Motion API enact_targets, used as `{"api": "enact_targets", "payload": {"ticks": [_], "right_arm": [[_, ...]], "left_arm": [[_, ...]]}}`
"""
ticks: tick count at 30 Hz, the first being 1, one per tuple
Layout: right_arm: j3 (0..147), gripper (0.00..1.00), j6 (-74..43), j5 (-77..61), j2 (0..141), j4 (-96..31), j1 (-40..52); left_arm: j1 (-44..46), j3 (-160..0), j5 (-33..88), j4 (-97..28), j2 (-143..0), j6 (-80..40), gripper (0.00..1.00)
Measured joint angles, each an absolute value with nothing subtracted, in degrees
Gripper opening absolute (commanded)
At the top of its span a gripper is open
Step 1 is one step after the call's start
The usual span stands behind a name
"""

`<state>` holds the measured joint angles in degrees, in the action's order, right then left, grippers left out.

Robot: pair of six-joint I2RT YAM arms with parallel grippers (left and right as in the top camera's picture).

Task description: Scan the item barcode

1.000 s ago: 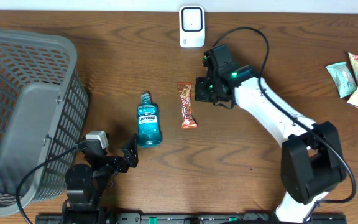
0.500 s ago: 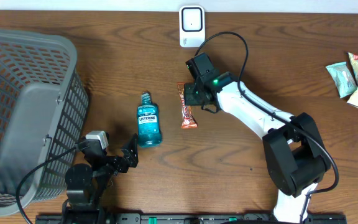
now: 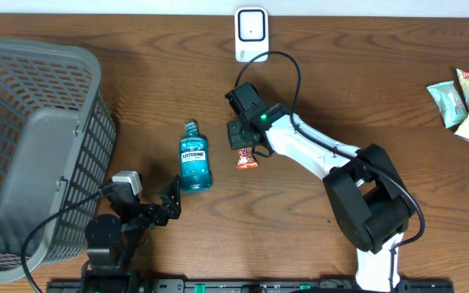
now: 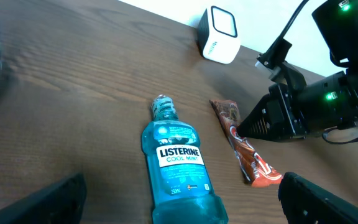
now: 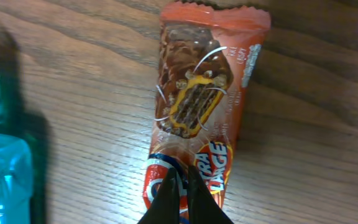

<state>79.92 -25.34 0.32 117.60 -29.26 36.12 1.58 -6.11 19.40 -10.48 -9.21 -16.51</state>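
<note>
Even, bright light overhead; right wrist view dim, close, with dark shadow beside the bottle (image 5: 2, 155)

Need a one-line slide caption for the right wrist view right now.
Shut right claw poised over the candy bar wrapper on the wooden table, mouthwash bottle at the left edge.

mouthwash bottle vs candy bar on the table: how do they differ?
The Listerine mouthwash bottle is blue, bulky and rigid; the candy bar is a slim orange-brown wrapper. The bottle lies untouched; the shut right tool is down on the bar. Both lie flat, roughly parallel.
</note>
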Motion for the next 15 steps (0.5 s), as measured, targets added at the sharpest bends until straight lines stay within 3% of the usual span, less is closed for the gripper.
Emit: {"api": "enact_targets", "payload": {"ticks": [15], "right_arm": [[84.7,0.01,-28.4,2.7,121.1,-41.4,36.3]], "left_arm": [[1.6,-6.1,19.4,-10.5,-9.2,-16.5,0.98]]}}
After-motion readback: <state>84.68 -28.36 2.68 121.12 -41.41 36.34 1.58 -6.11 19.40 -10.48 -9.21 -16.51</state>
